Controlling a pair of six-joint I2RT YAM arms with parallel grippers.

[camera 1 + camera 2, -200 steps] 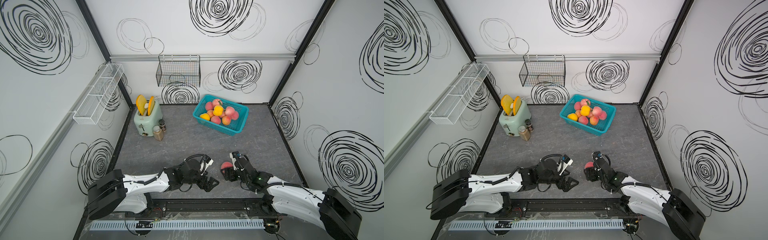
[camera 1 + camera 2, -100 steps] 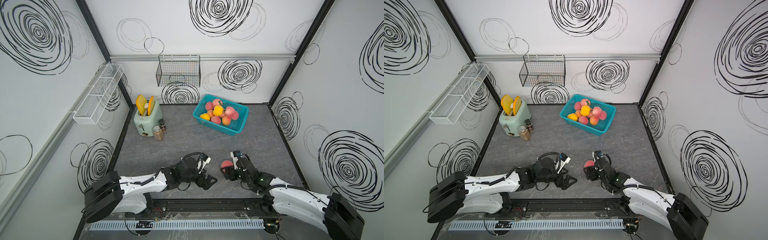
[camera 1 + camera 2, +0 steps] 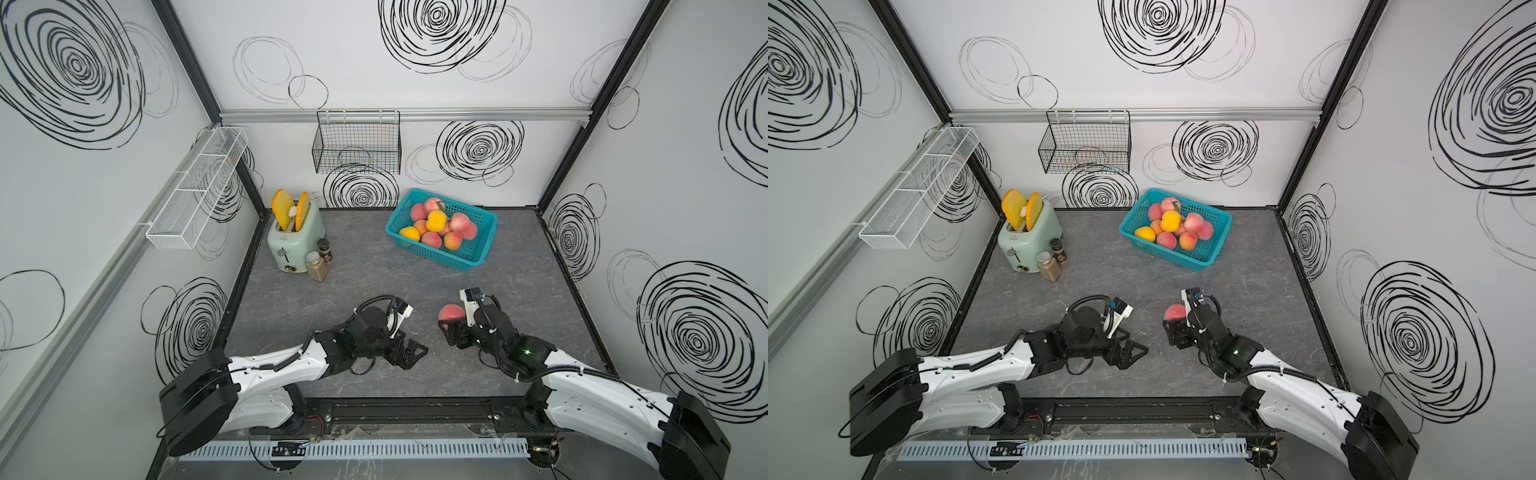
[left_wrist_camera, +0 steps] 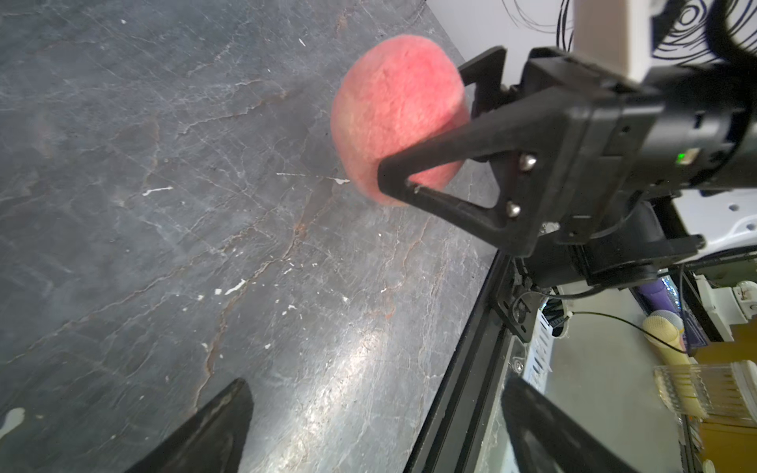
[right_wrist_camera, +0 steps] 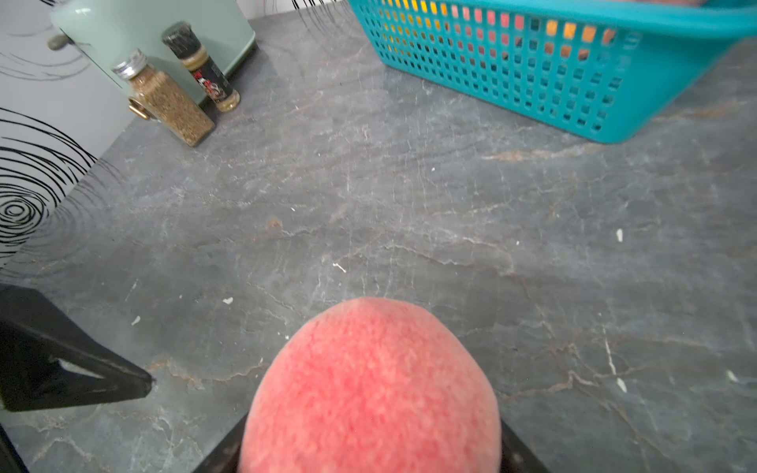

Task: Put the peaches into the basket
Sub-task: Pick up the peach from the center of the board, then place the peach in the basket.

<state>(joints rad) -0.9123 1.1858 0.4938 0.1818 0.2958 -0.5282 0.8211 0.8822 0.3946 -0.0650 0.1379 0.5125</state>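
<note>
My right gripper (image 3: 452, 326) is pinching a pink-red peach (image 3: 452, 312), one finger on each side, with most of the fruit poking out past the fingertips. In both top views the fruit sits a little toward 4 o'clock from the middle of the desk (image 3: 374, 286). I cannot tell whether it is touching the surface.

The left gripper (image 3: 415, 357) is spread wide with nothing between its fingers. It is low over the desk at about 7 o'clock from the held fruit and clear of it.

The basket (image 3: 428, 254) stands at about 12 o'clock from the held fruit, well apart from it and near the back wall. The other peaches (image 3: 438, 226) are heaped in it, mostly pink-red with two yellow-orange ones.

A pale green toaster (image 3: 295, 245) with orange slices in its slots stands toward 11 o'clock on the desk. Two spice jars (image 3: 318, 266) stand just beside it.
</note>
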